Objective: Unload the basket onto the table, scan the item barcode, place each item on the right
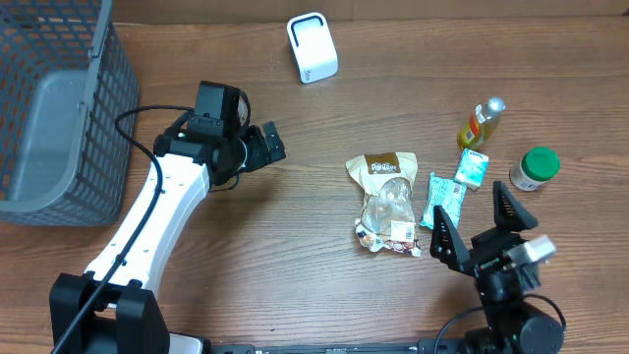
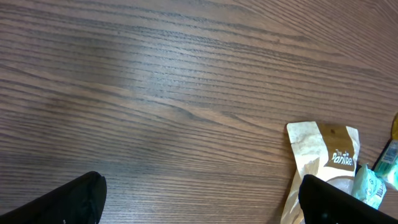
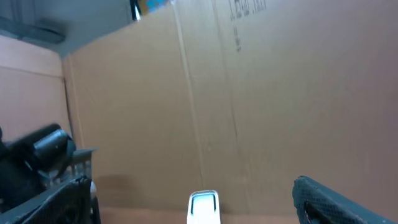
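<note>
Here, wooden table (image 1: 295, 285), white scanner (image 1: 313, 47), cardboard wall (image 3: 280, 112)

Three packets (image 1: 385, 197) (one brown), one bottle (image 1: 481, 124), one jar (image 1: 535, 168), one scanner (image 1: 313, 47), one basket (image 1: 116, 108)

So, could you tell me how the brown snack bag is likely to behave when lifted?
The brown snack bag looks like crinkled film, so it is probably floppy and light. Its shiny front may be slippery.

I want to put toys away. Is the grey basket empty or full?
Empty, as far as it shows: the basket has only bare grey floor inside; its left part is cut off.
</note>
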Action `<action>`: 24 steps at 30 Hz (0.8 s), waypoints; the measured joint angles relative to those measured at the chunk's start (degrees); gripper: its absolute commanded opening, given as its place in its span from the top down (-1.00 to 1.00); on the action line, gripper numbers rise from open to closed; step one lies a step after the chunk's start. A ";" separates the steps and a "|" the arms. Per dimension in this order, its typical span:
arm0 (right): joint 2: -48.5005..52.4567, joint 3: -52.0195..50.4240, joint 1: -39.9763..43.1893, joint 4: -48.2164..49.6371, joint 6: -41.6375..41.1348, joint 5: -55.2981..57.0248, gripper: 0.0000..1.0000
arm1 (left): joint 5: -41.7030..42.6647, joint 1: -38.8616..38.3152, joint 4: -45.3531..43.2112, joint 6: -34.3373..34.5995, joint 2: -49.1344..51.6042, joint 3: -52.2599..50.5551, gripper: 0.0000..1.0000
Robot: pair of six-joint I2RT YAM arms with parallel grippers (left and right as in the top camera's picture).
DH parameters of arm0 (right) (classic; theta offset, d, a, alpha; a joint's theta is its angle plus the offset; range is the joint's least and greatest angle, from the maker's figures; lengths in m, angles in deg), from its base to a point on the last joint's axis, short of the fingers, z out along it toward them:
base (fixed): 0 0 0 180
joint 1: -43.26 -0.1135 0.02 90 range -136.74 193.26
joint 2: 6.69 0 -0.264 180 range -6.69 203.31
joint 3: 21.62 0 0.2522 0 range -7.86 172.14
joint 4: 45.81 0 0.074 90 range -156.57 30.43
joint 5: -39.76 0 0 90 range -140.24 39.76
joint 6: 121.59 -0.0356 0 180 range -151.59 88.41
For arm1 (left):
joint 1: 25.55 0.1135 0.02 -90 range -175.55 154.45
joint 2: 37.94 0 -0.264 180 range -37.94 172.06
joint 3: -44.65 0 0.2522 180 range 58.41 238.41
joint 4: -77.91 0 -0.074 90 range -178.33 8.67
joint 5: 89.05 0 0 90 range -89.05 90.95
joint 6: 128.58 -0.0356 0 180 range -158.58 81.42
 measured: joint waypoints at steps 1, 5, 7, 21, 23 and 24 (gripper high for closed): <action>0.00 0.00 0.00 -1.36 0.00 0.04 -1.00 | 0.00 0.00 0.00 0.00 0.00 0.00 -1.00; 0.00 0.00 0.00 -8.81 -0.04 0.11 -1.00 | 0.00 0.00 0.00 0.00 0.00 0.00 -0.99; 0.00 0.00 -0.02 -12.39 -0.02 0.09 -1.00 | 0.00 0.00 0.00 0.00 0.00 0.00 -1.00; 0.00 0.00 0.00 -25.11 -0.04 0.15 -1.00 | 0.00 0.00 0.00 0.00 0.00 0.00 -0.99; 0.00 0.00 0.00 -25.14 -0.04 0.17 -1.00 | 0.00 0.00 0.02 0.00 0.00 0.00 -0.99; 0.00 0.00 0.00 -25.14 -0.04 0.20 -1.00 | 0.00 0.00 0.02 0.00 0.00 0.00 -1.00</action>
